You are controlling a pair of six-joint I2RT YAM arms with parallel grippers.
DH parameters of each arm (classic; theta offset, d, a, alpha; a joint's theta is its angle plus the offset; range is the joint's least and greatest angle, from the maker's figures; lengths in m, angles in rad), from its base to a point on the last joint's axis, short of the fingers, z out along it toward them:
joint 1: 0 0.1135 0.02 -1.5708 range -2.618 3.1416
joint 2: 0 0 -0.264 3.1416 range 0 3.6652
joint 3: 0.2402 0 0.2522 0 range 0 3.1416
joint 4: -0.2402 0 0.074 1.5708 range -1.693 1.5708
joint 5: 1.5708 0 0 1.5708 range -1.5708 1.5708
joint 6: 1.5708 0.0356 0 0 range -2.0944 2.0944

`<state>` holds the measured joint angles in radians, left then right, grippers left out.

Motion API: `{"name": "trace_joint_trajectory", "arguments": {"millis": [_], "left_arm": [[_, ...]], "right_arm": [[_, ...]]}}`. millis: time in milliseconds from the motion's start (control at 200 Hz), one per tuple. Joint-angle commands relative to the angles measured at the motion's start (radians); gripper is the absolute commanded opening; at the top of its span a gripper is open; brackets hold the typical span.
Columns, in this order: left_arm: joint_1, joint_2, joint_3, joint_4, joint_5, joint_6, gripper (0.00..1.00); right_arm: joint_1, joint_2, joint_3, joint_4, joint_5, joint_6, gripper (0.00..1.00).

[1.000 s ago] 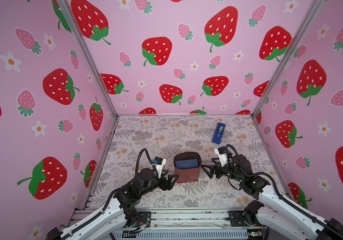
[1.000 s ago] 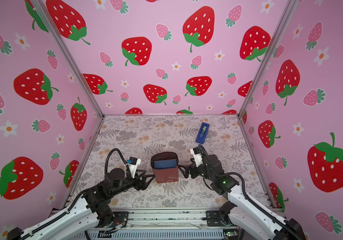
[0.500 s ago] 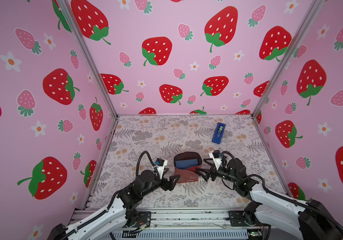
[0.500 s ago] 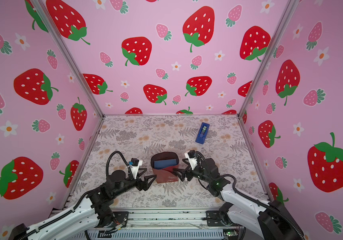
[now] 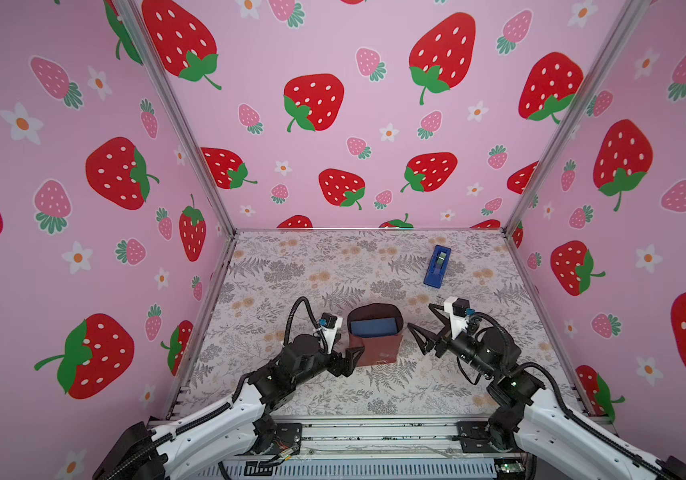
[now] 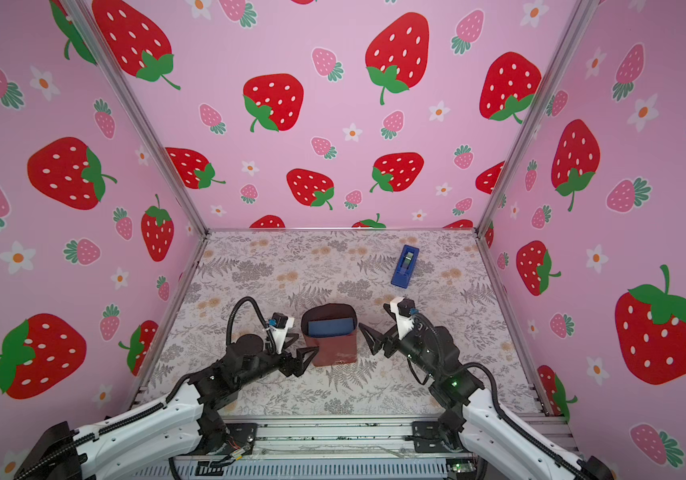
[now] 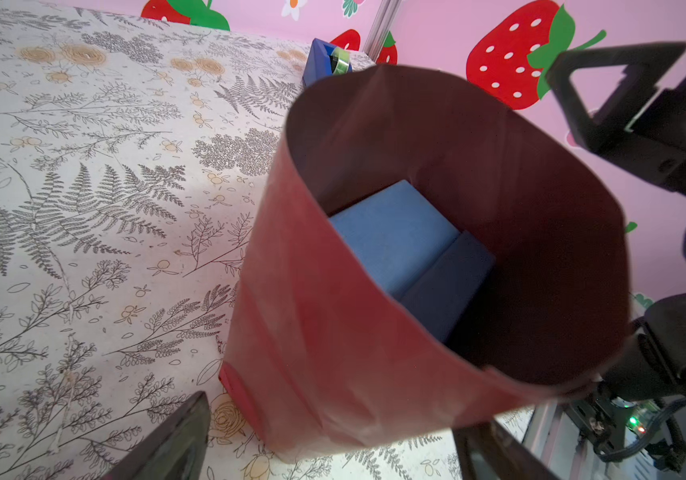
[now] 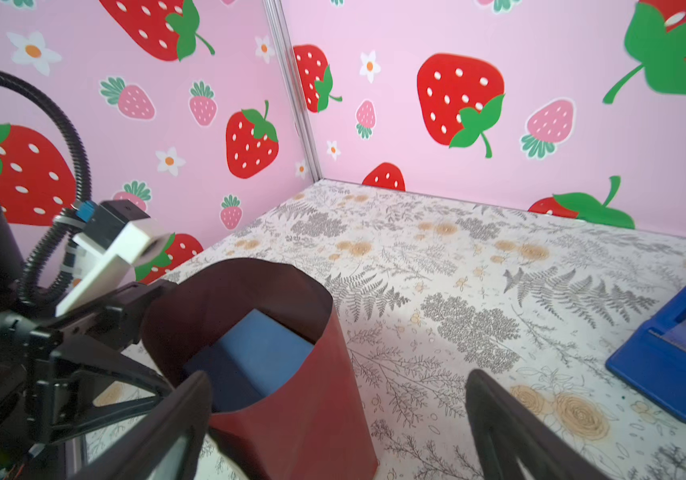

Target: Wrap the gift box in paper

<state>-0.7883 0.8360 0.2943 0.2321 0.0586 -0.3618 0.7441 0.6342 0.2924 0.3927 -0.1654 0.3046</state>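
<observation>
The dark red paper (image 5: 374, 351) (image 6: 335, 351) stands as an open-topped tube in the middle of the table. Inside it sits the slate-blue gift box (image 5: 373, 327) (image 6: 329, 327), its top showing in the left wrist view (image 7: 391, 241) and the right wrist view (image 8: 266, 349). My left gripper (image 5: 347, 345) (image 6: 304, 344) is open at the tube's lower left side; its fingers (image 7: 175, 440) straddle the paper's (image 7: 333, 353) near wall without closing. My right gripper (image 5: 420, 318) (image 6: 373, 316) is open just right of the tube (image 8: 316, 399), holding nothing.
A bright blue tape dispenser (image 5: 437, 266) (image 6: 405, 266) (image 8: 678, 357) lies at the back right of the floral table (image 5: 291, 270). Pink strawberry walls close in the left, back and right sides. A metal rail (image 5: 374, 432) runs along the front edge.
My right gripper, which had pushed in against the paper half a second ago, has drawn back to the right. The paper's pushed-in front right edge has sprung back. The left gripper has barely moved.
</observation>
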Motion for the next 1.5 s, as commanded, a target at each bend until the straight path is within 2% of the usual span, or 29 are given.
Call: {"name": "trace_joint_trajectory", "arguments": {"millis": [0, 145, 265, 420, 540, 735, 1136, 1496], "left_arm": [[0.003, 0.007, 0.054, 0.042, -0.027, 0.017, 0.91], [0.009, 0.030, 0.065, 0.045, -0.033, 0.020, 0.91], [0.012, 0.047, 0.065, 0.060, -0.022, 0.018, 0.91], [0.014, 0.065, 0.052, 0.092, -0.032, 0.006, 0.91], [0.017, 0.088, 0.046, 0.112, -0.039, 0.001, 0.91], [0.021, 0.109, 0.051, 0.131, -0.022, 0.001, 0.91], [0.022, 0.106, 0.054, 0.131, -0.031, -0.008, 0.90], [0.022, 0.159, 0.075, 0.136, -0.043, -0.015, 0.89]], "right_arm": [[0.004, -0.033, -0.019, -0.070, -0.034, -0.031, 0.97], [0.004, -0.001, -0.094, 0.082, -0.194, -0.016, 0.97], [0.007, 0.105, -0.128, 0.229, -0.209, 0.014, 0.96], [0.033, 0.266, -0.103, 0.324, -0.236, 0.002, 0.96], [0.063, 0.394, -0.052, 0.326, -0.209, -0.023, 0.95], [0.084, 0.485, 0.008, 0.344, -0.165, -0.016, 0.94], [0.089, 0.544, 0.050, 0.303, -0.116, 0.002, 0.91], [0.094, 0.588, 0.068, 0.276, -0.092, 0.022, 0.86]]}}
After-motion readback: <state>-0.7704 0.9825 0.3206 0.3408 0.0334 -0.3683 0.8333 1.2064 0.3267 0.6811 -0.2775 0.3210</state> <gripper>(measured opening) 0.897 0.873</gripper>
